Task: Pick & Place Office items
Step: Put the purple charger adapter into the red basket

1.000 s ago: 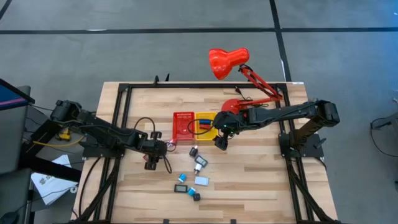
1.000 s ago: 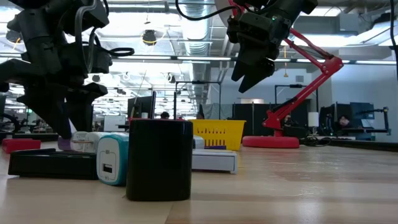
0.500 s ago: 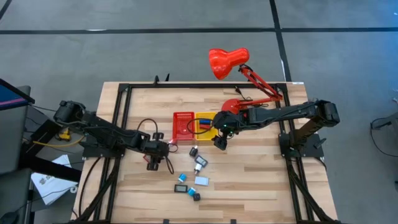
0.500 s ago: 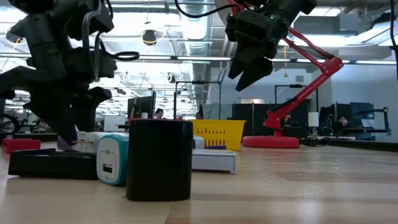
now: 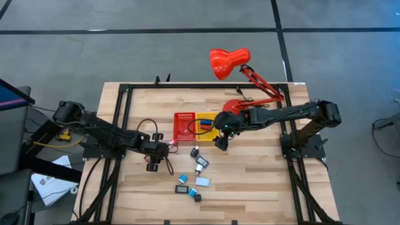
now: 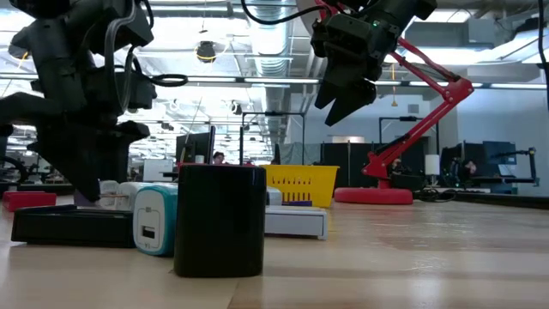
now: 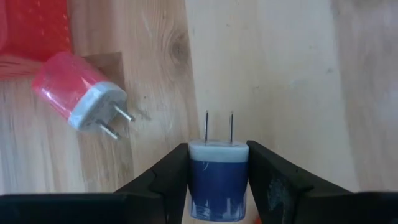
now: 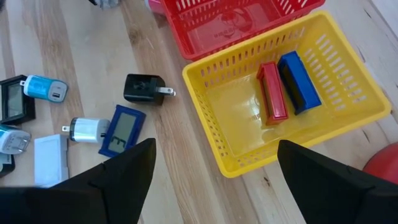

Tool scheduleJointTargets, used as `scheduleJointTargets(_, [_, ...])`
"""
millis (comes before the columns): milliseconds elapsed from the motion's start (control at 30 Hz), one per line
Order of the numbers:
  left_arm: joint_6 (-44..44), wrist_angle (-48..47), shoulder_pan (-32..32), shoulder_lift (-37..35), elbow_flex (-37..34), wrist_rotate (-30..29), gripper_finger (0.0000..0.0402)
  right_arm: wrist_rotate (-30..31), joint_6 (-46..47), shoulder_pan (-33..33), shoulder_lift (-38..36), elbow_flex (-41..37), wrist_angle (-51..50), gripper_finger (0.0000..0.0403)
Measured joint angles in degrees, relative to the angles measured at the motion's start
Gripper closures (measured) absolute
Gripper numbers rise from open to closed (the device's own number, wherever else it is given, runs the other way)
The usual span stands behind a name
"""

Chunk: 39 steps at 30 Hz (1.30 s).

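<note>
The left claw [image 7: 217, 186] pinches a blue plug adapter [image 7: 217, 177], one finger pressed against each of its sides, its two metal prongs pointing out ahead over the bench [image 7: 280, 74]. Just beside it lies a red plug adapter [image 7: 78, 99] on its side, close to the corner of the red bin [image 7: 34, 28]. Seen from above, the left claw [image 5: 167, 150] sits just off the red bin [image 5: 184, 125] on the side facing the bench's front edge.

The right claw [image 8: 211, 165] is spread wide with nothing between its fingers [image 8: 121, 171], and it hangs above the bench by the yellow bin [image 8: 348, 118]. From above, the right claw [image 5: 221, 141] is at the yellow bin's [image 5: 206, 132] front corner, on the side away from the red bin. Inside the yellow bin lie a red piece [image 8: 272, 91] and a blue piece [image 8: 298, 82], side by side and touching.

Farther from the yellow bin, loose on the wood, are a black plug adapter [image 8: 142, 88], a blue piece with a small display [image 8: 121, 130], a white adapter [image 8: 87, 129], a light blue adapter [image 8: 45, 88], a flat white piece [image 8: 50, 158] and a black framed display [image 8: 13, 99].

A red desk lamp [image 5: 230, 62] stands behind the yellow bin, at the bench's far edge.
</note>
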Motion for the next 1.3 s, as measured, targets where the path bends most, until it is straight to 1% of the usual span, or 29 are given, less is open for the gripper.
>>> scheduleJointTargets(67, [-1.1, 0.5, 0.0, -2.7, 1.0, 1.8, 0.0262, -0.4, 0.3, 0.0, 0.0, 0.0, 0.0, 0.0074])
scheduleJointTargets(167, [-3.9, 1.1, 0.0, -8.6, 2.5, 3.0, 0.0263, -1.7, 0.4, 0.1, 0.0, 0.0, 0.5, 0.0074])
scheduleJointTargets(233, [-5.7, 4.3, 0.0, -13.6, 2.9, 2.9, 0.0263, -1.8, 0.4, 0.4, 0.0, 0.0, 2.4, 0.0074])
scheduleJointTargets(300, [-7.1, 10.3, 0.0, -18.3, 3.0, 0.9, 0.0263, -2.9, 0.4, 0.7, 0.0, 0.0, 6.0, 0.0074])
scheduleJointTargets(400, [-7.2, 19.7, 0.2, -23.7, 3.0, -4.6, 0.0263, -7.1, 0.4, 0.8, 0.0, 0.0, 14.3, 0.0074])
scheduleJointTargets(467, [-5.9, 26.1, 0.8, -26.5, 3.0, -7.9, 0.0263, -11.0, 0.4, 0.8, 0.0, 0.0, 21.0, 0.0074])
scheduleJointTargets(567, [-2.6, 35.6, 1.9, -28.5, 3.1, -9.6, 0.0263, -16.7, 1.5, 0.1, 0.0, 0.0, 32.5, 0.0074])
scheduleJointTargets(667, [0.7, 44.7, 2.6, -28.6, 3.1, -9.7, 0.0263, -22.0, 5.9, -1.3, 0.0, 0.0, 45.3, 0.0074])
scheduleJointTargets(733, [3.6, 49.8, 2.9, -27.8, 3.1, -9.7, 0.0263, -24.7, 10.4, -2.5, 0.0, 0.0, 53.7, 0.0074])
scheduleJointTargets(800, [7.0, 53.8, 3.0, -26.7, 3.1, -9.7, 0.0263, -26.1, 16.4, -3.6, 0.0, 0.0, 60.6, 0.0074])
scheduleJointTargets(867, [10.7, 60.0, 3.0, -24.9, 3.1, -9.7, 0.0263, -26.6, 23.4, -4.3, 0.0, 0.0, 66.0, 0.0074])
scheduleJointTargets(1000, [17.2, 71.7, 3.0, -20.2, 3.1, -8.6, 0.0263, -26.8, 34.4, -4.9, 0.6, 0.0, 71.6, 0.0074])
scheduleJointTargets(1100, [18.2, 79.2, 3.0, -16.8, 3.1, -8.5, 0.0263, -26.8, 40.7, -4.8, 2.7, 0.3, 76.3, 0.0074])
scheduleJointTargets(1200, [18.2, 83.1, 3.3, -13.9, 3.0, -8.4, 0.0263, -28.2, 45.8, -4.5, 6.4, 1.3, 81.8, 0.0074])
scheduleJointTargets(1300, [18.2, 85.8, 3.7, -12.6, 3.0, -8.3, 0.0263, -30.6, 49.9, -4.5, 10.5, 3.0, 87.6, 0.0074])
